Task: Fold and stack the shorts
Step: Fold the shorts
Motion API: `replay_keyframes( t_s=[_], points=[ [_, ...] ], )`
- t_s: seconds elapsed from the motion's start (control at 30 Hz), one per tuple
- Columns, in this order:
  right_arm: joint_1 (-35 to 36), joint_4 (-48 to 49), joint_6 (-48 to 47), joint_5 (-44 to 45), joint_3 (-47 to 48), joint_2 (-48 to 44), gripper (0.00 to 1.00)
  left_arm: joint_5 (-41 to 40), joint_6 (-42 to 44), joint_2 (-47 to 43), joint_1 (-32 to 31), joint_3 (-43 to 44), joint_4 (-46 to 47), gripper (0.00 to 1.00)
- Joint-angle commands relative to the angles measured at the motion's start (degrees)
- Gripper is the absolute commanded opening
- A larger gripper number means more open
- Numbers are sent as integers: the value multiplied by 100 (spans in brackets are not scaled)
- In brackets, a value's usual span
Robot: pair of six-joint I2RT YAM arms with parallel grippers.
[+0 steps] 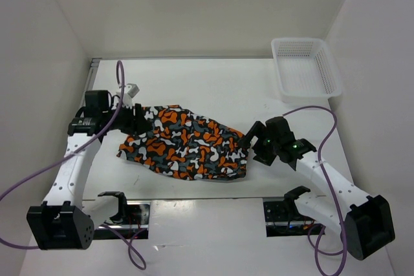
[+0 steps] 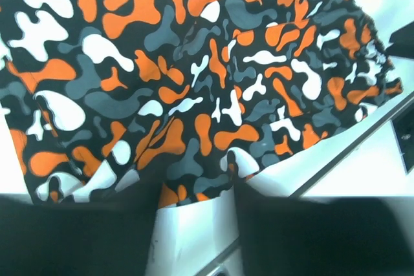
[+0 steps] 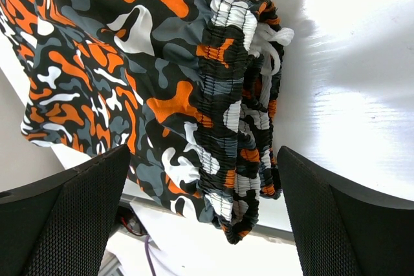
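The camouflage shorts lie spread on the white table between the arms, waistband to the right. My left gripper is at their upper left end. In the left wrist view its fingers stand apart with the shorts' hem at the tips and bare table between them. My right gripper is at the waistband end. In the right wrist view it is wide open, with the gathered elastic waistband and white drawstring between the fingers, untouched.
A white plastic mesh basket stands at the back right of the table. White walls close in the left, back and right. The shorts' near edge lies close to the table's front seam, beside the arm bases.
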Motion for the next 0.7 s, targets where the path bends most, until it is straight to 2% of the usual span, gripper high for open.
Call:
replay_keyframes(
  t_s=[0.0,0.03,0.1,0.4,0.57,0.67],
  points=[
    [-37,-40,-83,112,262,-48,99,-65,-8,-193,62,479,-270,65],
    [-37,-40,-83,112,262,-47,99,-66,-8,-193,62,541,-271,78],
    [-37,-40,-135,112,314,5,99,-66,-8,-26,62,734,-184,92],
    [-37,-93,-197,182,360,-538,99,-13,-8,984,62,1218,344,96],
    [-37,-32,-197,77,306,-478,99,101,-8,932,-140,630,1258,96],
    [-37,-32,-197,77,306,-478,99,-162,-8,1037,-193,883,961,96]
  ],
)
